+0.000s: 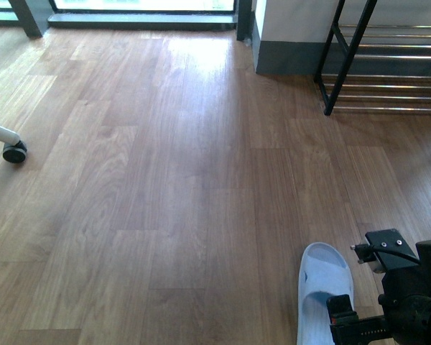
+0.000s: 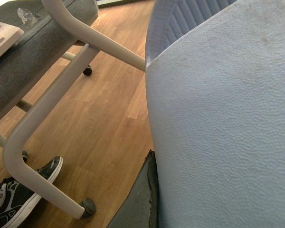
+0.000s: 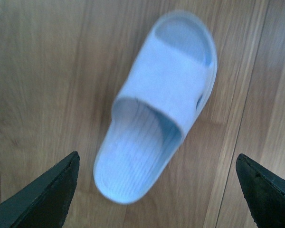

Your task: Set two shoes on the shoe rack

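The only unworn shoe showing clearly is a pale blue slide slipper (image 1: 325, 287), not a laced one. It is lying flat, sole down, on the wooden floor (image 1: 165, 180) at the lower right of the front frame. The shoe rack (image 1: 388, 57) is standing well apart from it at the upper right.

The right claw (image 3: 156, 156) is hanging above the slipper with its fingers spread wide, flanking the heel end and touching nothing.

The slipper is looking like moulded foam or rubber, so it is probably light, springy, a little slick and not fragile. The broad strap over the instep is offering the surest hold, or else the two side walls at mid-length. A pinch on the thin heel rim is likely to let it swing.

In the left wrist view a large pale blue pebbled surface (image 2: 218, 118) is filling most of the picture. It is possibly the second slipper, but whether the left claw is clamped on it cannot be told.
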